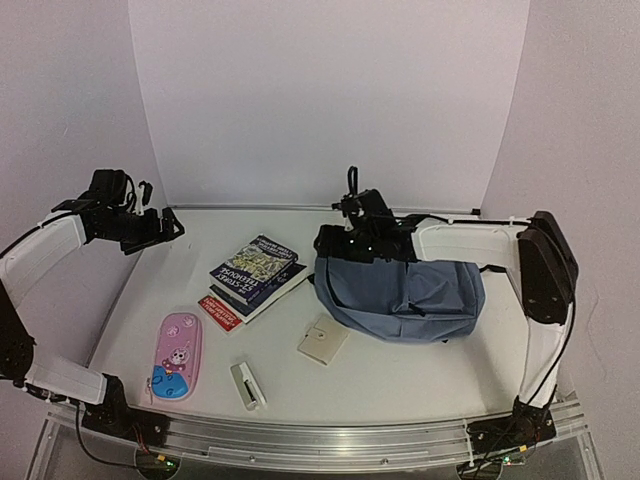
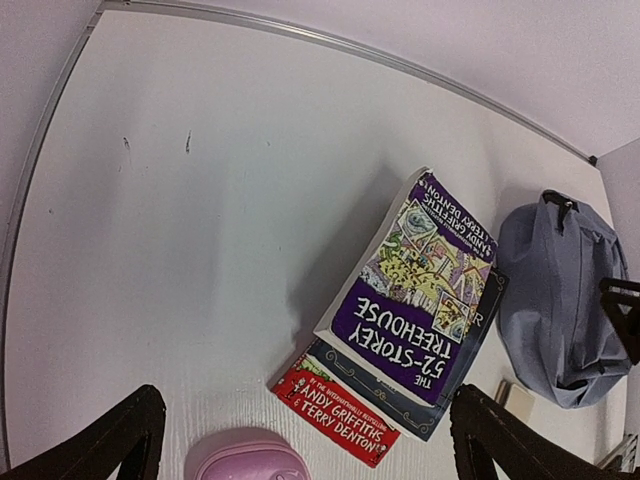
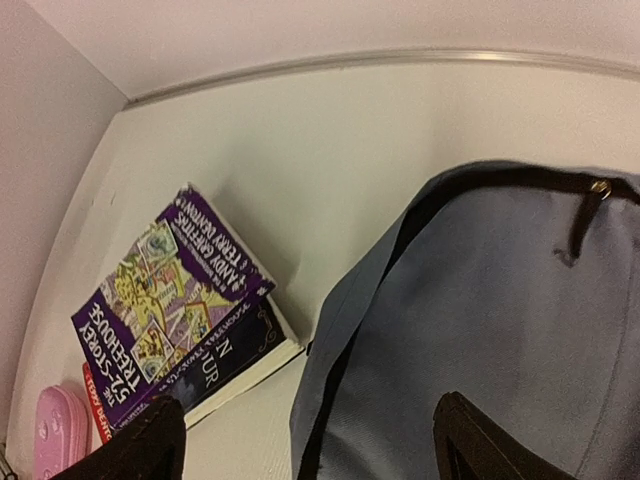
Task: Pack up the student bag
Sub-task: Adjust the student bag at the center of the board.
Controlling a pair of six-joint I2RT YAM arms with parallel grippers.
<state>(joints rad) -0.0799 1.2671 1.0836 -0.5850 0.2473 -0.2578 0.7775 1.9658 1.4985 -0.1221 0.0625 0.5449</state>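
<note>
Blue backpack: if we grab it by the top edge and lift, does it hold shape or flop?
Probably flops: the backpack lies slumped and creased, soft fabric with no visible stiff frame. Likely light for its size, since it sags low with folds and seems mostly empty. If pushed, it would probably bunch up rather than slide cleanly across the table.

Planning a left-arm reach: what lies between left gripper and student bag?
A stack of books lies between left gripper and student bag, clearest in the top view.
</note>
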